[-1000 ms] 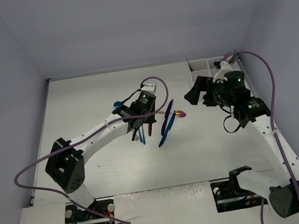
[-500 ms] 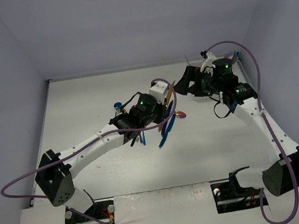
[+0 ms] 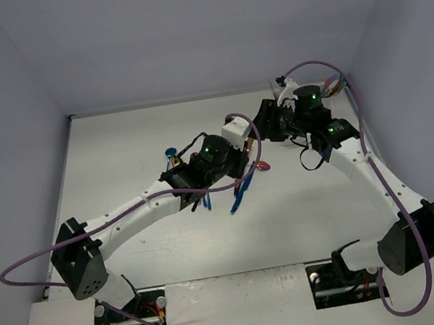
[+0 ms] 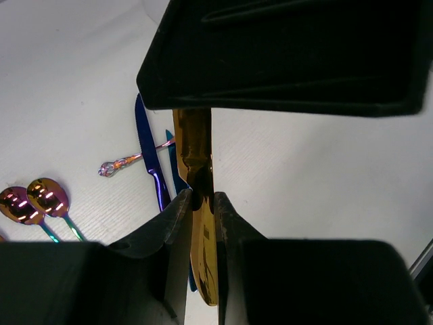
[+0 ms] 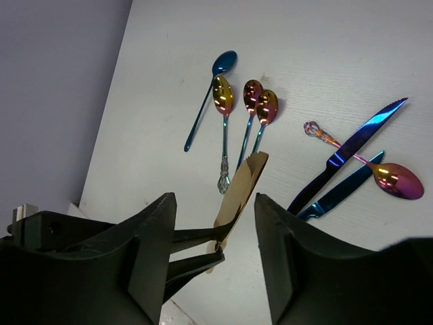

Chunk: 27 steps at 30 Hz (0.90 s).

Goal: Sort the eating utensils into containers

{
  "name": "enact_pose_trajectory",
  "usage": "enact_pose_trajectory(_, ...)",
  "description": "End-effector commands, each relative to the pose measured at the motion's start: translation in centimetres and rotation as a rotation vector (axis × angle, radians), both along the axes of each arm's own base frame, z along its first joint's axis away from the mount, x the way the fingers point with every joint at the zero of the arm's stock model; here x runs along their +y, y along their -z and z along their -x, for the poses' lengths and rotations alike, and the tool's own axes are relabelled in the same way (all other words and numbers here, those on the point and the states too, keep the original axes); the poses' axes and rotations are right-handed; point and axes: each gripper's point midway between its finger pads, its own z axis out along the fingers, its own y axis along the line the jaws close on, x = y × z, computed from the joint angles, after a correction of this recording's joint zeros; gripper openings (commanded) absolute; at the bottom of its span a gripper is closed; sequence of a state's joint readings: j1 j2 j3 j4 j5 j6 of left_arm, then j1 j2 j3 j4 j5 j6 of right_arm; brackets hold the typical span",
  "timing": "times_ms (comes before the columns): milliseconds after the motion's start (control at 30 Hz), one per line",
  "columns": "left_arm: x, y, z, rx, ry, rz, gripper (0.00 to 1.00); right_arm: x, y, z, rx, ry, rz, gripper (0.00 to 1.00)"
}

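left gripper (image 4: 203,198) clamped on gold knife (image 4: 195,145), held off table (image 5: 338,40). i see right gripper (image 5: 211,223) partly open, near same knife. spoons (image 5: 252,101), blue knives (image 5: 352,139) lie flat on table.

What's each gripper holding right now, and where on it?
Left gripper pinches a gold utensil near its middle; right gripper is open, gripping nothing.

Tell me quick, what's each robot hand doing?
Left gripper: closed, holding the gold utensil.
Right gripper: open, holding nothing.
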<state>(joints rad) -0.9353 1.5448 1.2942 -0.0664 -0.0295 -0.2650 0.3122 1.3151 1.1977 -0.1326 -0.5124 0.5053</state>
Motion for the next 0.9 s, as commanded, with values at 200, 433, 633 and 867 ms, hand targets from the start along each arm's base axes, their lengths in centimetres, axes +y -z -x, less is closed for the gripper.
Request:
enact_pose_trajectory(200, -0.9, -9.8, 0.8, -0.169, 0.038, 0.199, 0.00, 0.1, -0.1, -0.8, -0.068, 0.004, -0.004, 0.19)
enact_pose_trajectory(433, -0.3, -8.9, 0.6, -0.147, 0.006, 0.180, 0.04, -0.8, -1.0, -1.2, -0.131, 0.037, 0.034, 0.00)
enact_pose_trajectory(633, 1.8, -6.1, -0.2, -0.096, -0.107, 0.088, 0.49, -2.7, -2.9, -2.5, -0.223, 0.103, 0.098, 0.00)
enact_pose_trajectory(867, 8.2, -1.2, -2.5, 0.040, -0.340, -0.042, 0.89, -8.5, -7.3, -6.4, -0.411, 0.320, 0.303, 0.00)
